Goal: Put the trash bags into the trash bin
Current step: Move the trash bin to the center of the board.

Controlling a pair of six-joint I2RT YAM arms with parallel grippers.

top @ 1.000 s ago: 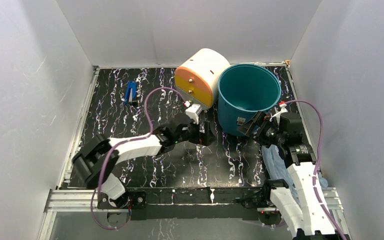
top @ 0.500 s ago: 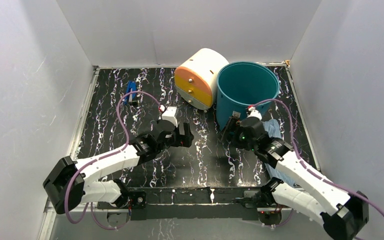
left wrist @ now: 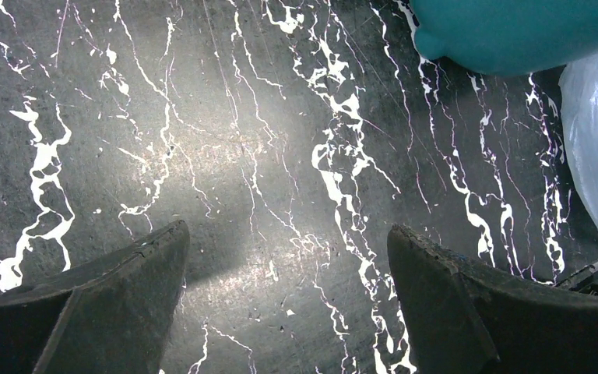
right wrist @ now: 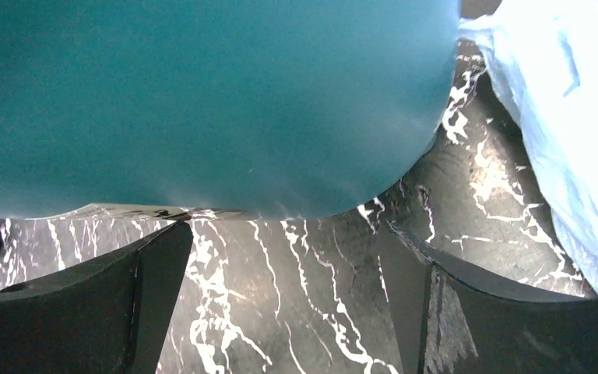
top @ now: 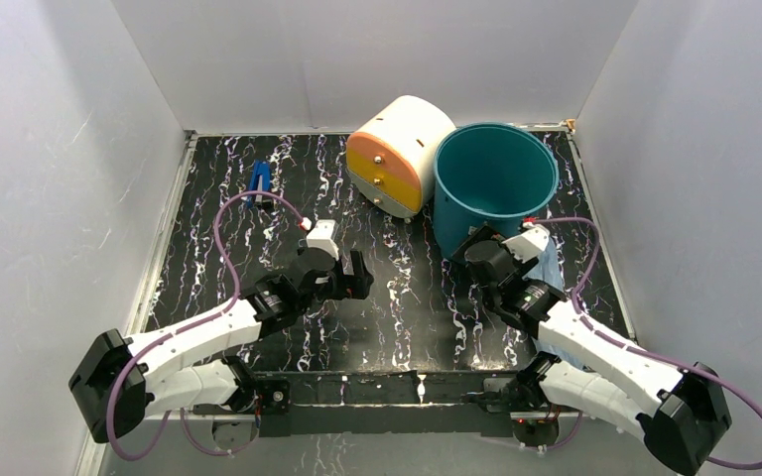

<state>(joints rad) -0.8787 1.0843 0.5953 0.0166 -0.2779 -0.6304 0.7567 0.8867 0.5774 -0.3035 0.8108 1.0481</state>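
Left gripper and right gripper both gape empty, the bag lying beside, perhaps touching, the bin.

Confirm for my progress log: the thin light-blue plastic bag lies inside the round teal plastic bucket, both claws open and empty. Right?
No. The thin light-blue plastic bag lies on the black marbled table beside the round teal plastic bucket, not inside; the right wrist view shows it. The left claw and the right claw are open and empty.

A black marbled counter is shown. On it are set the trash bin, a drum, a blue object and the trash bag.
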